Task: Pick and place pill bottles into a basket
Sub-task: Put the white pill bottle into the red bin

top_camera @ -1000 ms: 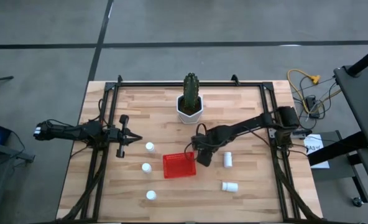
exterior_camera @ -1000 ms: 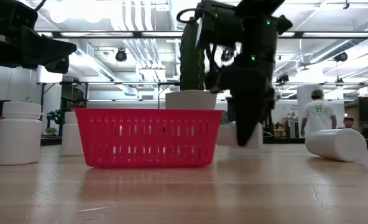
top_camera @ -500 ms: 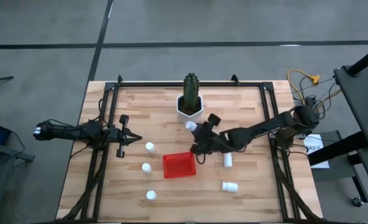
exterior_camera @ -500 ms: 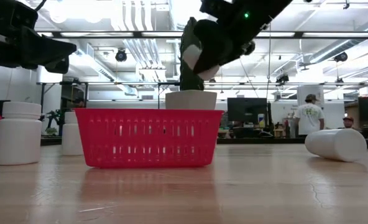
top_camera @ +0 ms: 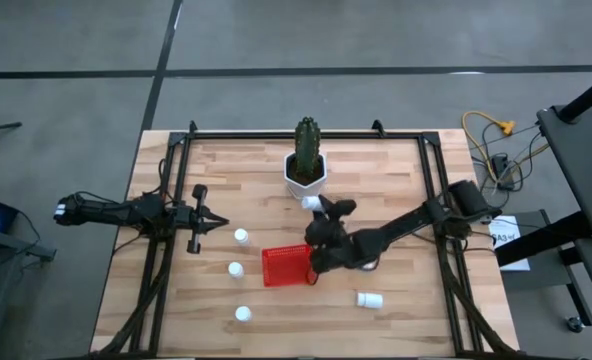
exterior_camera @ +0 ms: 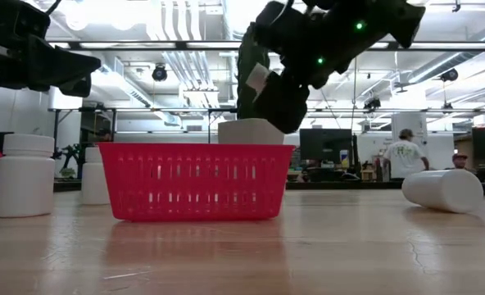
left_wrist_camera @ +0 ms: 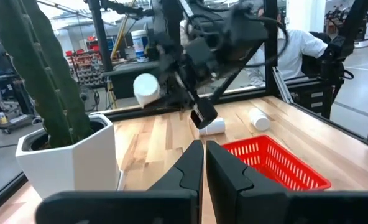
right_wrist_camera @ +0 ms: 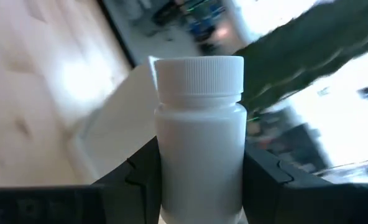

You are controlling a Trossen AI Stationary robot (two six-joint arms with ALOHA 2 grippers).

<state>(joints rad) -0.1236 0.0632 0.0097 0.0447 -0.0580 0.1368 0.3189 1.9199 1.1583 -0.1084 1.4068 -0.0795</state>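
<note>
Above the red basket's point(top_camera: 287, 266) far-right corner, between it and the cactus pot point(top_camera: 305, 176), the right gripper point(top_camera: 316, 208) holds one pill bottle point(top_camera: 310, 203) off the table, fingers clamped on both sides of its body. Right wrist view: bottle point(right_wrist_camera: 200, 137) sits between the two dark fingers point(right_wrist_camera: 140, 171), ribbed cap clear of them. Left wrist view shows the same bottle point(left_wrist_camera: 146, 88) airborne, lying roughly sideways, cap end outward. Low view: only a white patch of it point(exterior_camera: 256, 79) shows in the gripper, higher than the basket rim point(exterior_camera: 195, 147).

Basket sits mid-table toward the near edge; can't tell whether anything lies inside.

Other bottles on the wood:
- three upright left of the basket: point(top_camera: 241, 236), point(top_camera: 236, 269), point(top_camera: 242, 313)
- one on its side right of the basket, near the front edge point(top_camera: 370, 299)
- one more mostly hidden under the right arm point(top_camera: 369, 264), just right of the basket

Left gripper point(top_camera: 219, 222) parked over the table's left side, well apart from the basket, pointing toward centre, jaws fully closed on nothing.

Cactus point(top_camera: 307, 143) stands upright in the white pot at the far middle. A person in a white shirt point(exterior_camera: 405, 154) stands in the room behind.
</note>
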